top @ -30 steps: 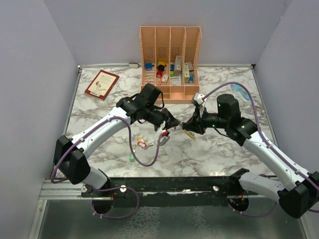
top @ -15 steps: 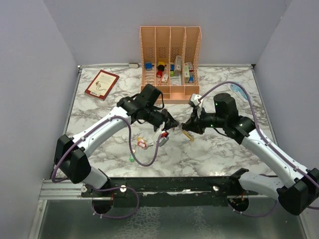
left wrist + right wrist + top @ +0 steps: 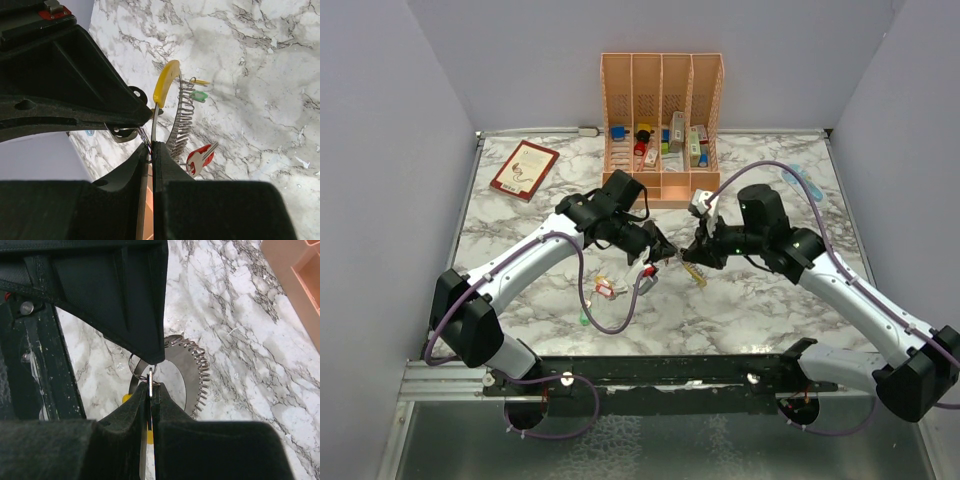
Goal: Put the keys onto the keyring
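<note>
Currently, the task is judged partway done. Above the middle of the marble-patterned desk (image 3: 760, 300), the left gripper (image 3: 664, 254) is clamped on the thin silvery wire loop of a red-tagged metal key (image 3: 199, 157). The right gripper (image 3: 690, 256) is closed on the big metal keyring, which has a yellow grip and a row of small hooks. Remaining: red- and orange-tagged keys (image 3: 605, 290) and a green-tagged key (image 3: 584, 319), lying toward the near edge, left of centre.

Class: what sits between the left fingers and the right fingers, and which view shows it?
The red-tagged key's wire loop; the right wrist view shows it between the left fingers and the right fingers.
</note>
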`<state>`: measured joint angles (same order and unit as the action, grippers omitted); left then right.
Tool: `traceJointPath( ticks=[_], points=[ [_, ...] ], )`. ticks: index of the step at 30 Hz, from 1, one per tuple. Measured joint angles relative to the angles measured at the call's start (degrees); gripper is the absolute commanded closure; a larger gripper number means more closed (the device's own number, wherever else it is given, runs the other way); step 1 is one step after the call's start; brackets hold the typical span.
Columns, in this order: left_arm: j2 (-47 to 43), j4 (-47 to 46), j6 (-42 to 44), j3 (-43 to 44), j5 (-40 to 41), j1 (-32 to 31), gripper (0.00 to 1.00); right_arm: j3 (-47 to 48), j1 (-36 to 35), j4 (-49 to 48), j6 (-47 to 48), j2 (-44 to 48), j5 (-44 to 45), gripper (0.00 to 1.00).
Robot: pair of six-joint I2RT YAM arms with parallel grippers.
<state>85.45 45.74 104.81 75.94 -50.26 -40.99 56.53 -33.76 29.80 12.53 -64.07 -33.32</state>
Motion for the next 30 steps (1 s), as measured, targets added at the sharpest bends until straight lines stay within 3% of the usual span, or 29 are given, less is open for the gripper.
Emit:
traceJointPath(
  ticks=[30],
  points=[
    [0.02, 3.87, 3.65, 0.04, 2.08, -0.55, 1.00, 5.14, -5.88, 6.12, 3.08, -4.31, 6.16, 0.97]
  ],
)
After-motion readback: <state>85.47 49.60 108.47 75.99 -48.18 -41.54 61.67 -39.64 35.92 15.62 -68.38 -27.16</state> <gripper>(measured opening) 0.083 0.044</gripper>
